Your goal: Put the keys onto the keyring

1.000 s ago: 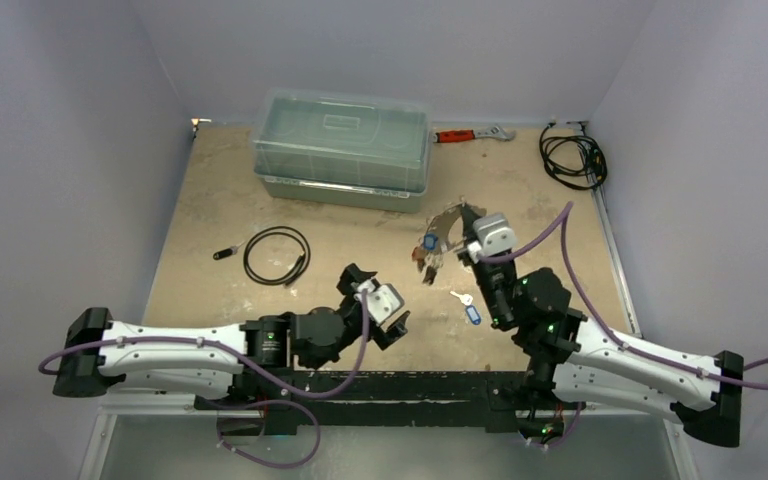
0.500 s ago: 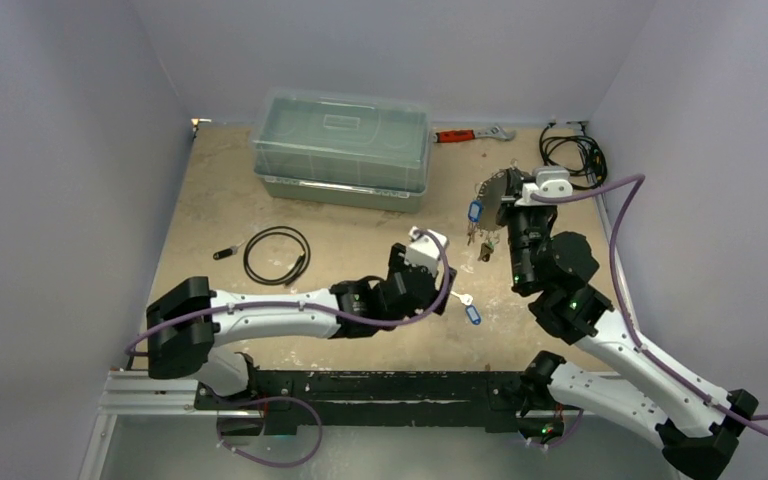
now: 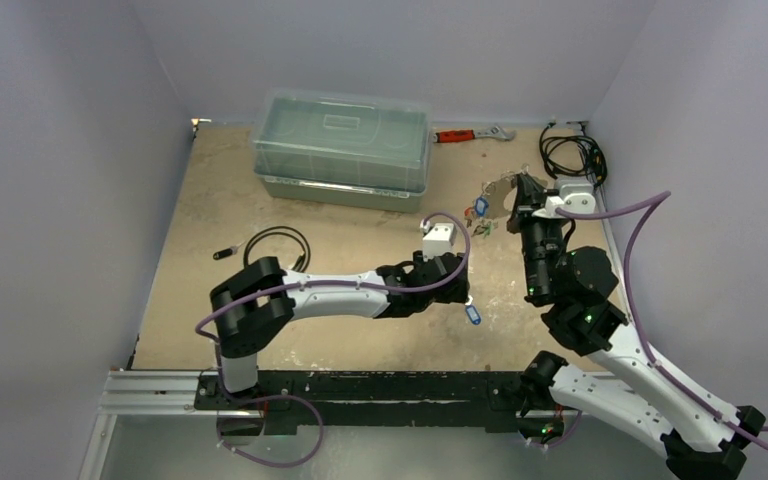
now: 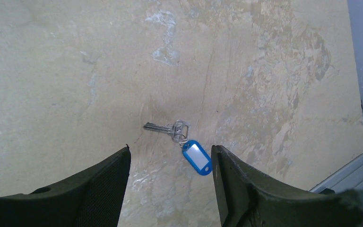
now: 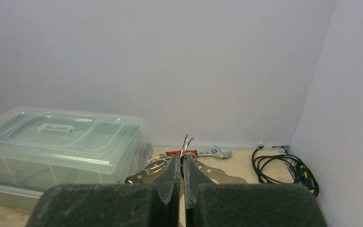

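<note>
**Loose key.** One key (image 4: 161,127) with a blue tag (image 4: 197,157) is found flat on the bench (image 4: 52,71), alone. In the left wrist view its blade is pointed to 9 o'clock. The tag is trailed off toward 4 o'clock, so the long axis is run roughly from 10 to 4.

**Left pincer** (image 4: 170,187). It is held above the bench with jaws wide apart and nothing between them. The key is seen in the gap, untouched.

**Right pincer** (image 5: 181,171). It is clamped on the keyring (image 5: 220,176), which is held clear of the bench at about 1 o'clock in the top view. Further keys (image 3: 480,212) are hung from the ring's left side. A box (image 5: 61,142) is noted at 9 o'clock of the ring, and a wrench (image 5: 208,152) just behind it.

**Change from half a second ago.** The left arm has been stretched further toward 3 o'clock, which brings its pincer over the loose key. The right pincer has been shifted slightly toward the right wall. The loose key is unmoved.
</note>
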Motion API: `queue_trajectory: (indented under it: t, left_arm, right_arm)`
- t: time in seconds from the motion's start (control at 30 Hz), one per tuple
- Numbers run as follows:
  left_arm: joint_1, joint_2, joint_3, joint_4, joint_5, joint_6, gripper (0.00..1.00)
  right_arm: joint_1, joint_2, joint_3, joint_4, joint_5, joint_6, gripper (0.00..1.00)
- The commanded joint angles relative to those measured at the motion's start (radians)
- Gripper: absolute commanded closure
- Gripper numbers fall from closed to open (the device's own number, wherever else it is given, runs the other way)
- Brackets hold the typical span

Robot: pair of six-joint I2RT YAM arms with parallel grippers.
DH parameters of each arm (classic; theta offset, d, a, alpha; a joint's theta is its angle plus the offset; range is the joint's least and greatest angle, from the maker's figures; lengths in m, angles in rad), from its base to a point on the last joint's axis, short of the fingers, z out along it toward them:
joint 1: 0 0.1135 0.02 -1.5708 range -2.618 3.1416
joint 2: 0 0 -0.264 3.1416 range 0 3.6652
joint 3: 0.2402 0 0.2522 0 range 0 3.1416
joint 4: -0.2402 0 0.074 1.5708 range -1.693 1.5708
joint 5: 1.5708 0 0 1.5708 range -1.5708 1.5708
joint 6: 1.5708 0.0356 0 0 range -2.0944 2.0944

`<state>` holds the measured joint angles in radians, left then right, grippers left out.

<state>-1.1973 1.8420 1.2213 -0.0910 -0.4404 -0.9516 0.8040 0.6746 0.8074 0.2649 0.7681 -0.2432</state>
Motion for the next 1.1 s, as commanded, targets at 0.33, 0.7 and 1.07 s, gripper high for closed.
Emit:
queue_trajectory:
  t: [0.33,0.7,1.07]
  left_arm:
    - [-0.023,0.179,0.150,-0.026,0.114,-0.105,0.57]
    - [-0.035,0.215,0.164,-0.017,0.092,-0.113,0.70]
    - [-0.041,0.230,0.163,-0.012,0.044,-0.110,0.72]
  right_arm:
    - [-0.005,-0.062,-0.031,0.080,0.002,0.011,1.00]
    - [-0.005,-0.059,-0.036,0.071,-0.049,0.035,1.00]
    - [-0.005,-0.043,-0.033,0.059,-0.080,0.047,1.00]
